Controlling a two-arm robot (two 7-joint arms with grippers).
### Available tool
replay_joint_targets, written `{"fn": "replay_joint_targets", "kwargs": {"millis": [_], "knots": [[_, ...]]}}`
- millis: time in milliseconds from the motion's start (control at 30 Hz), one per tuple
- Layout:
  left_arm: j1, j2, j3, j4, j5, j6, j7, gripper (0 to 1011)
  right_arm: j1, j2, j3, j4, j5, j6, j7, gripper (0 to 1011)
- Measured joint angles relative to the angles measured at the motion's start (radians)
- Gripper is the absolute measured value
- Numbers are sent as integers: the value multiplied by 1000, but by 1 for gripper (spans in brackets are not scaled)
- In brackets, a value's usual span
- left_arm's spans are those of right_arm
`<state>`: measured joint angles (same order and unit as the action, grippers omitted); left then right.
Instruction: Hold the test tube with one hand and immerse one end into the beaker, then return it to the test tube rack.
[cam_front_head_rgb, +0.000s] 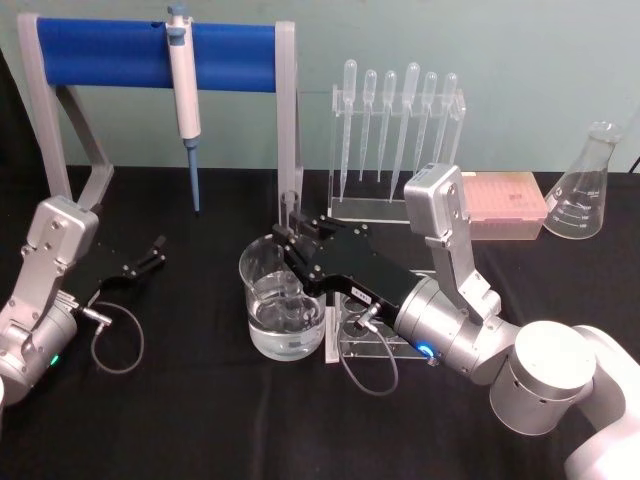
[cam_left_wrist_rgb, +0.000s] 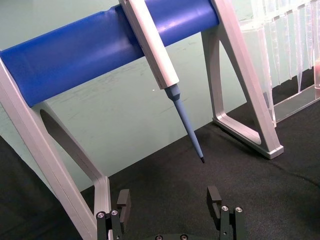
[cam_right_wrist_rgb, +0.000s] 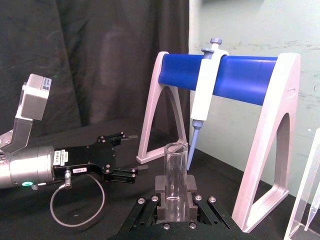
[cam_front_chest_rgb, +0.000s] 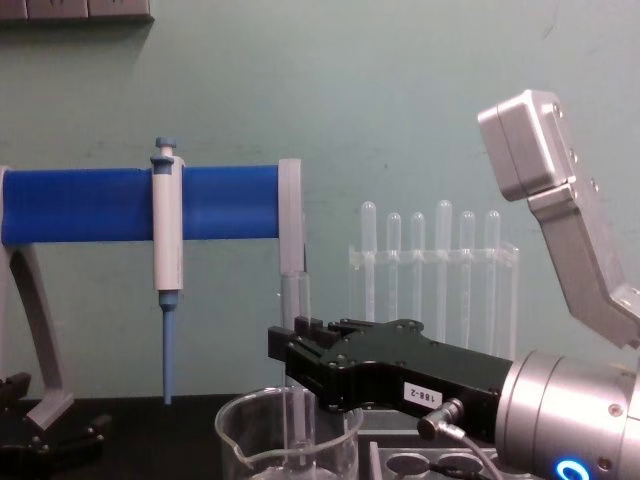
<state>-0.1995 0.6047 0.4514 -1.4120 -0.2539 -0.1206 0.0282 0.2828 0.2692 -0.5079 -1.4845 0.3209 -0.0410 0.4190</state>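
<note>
The right gripper (cam_right_wrist_rgb: 175, 191) is pinching the test tube (cam_right_wrist_rgb: 175, 165) upright inside the beaker (cam_front_head_rgb: 256, 285). Lowering it straight, clear of the glass wall, is best. The left gripper (cam_front_head_rgb: 150, 252) is idling left of the beaker, fingers (cam_left_wrist_rgb: 123, 200) spread.

A pipettor (cam_front_head_rgb: 183, 80) hangs on a blue-barred stand (cam_front_head_rgb: 100, 55) beyond and left of the right gripper (cam_front_head_rgb: 289, 237). Beyond and right: racked pipettes (cam_front_head_rgb: 410, 110), a pink box (cam_front_head_rgb: 505, 202), a flask (cam_front_head_rgb: 583, 190).

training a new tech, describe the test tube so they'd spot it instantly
Find the wide glass beaker mid-table. Upright in it, held by the right gripper, is the test tube. Unlike the bulb-topped pipettes racked behind, it is thicker with an open rim.
</note>
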Motion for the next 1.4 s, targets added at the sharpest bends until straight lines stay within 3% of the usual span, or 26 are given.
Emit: {"fn": "replay_joint_targets", "kwargs": {"millis": [1400], "knots": [[0, 0, 0, 0, 0, 0, 0, 1000, 0, 0, 0, 0, 0, 0, 0, 226]]}}
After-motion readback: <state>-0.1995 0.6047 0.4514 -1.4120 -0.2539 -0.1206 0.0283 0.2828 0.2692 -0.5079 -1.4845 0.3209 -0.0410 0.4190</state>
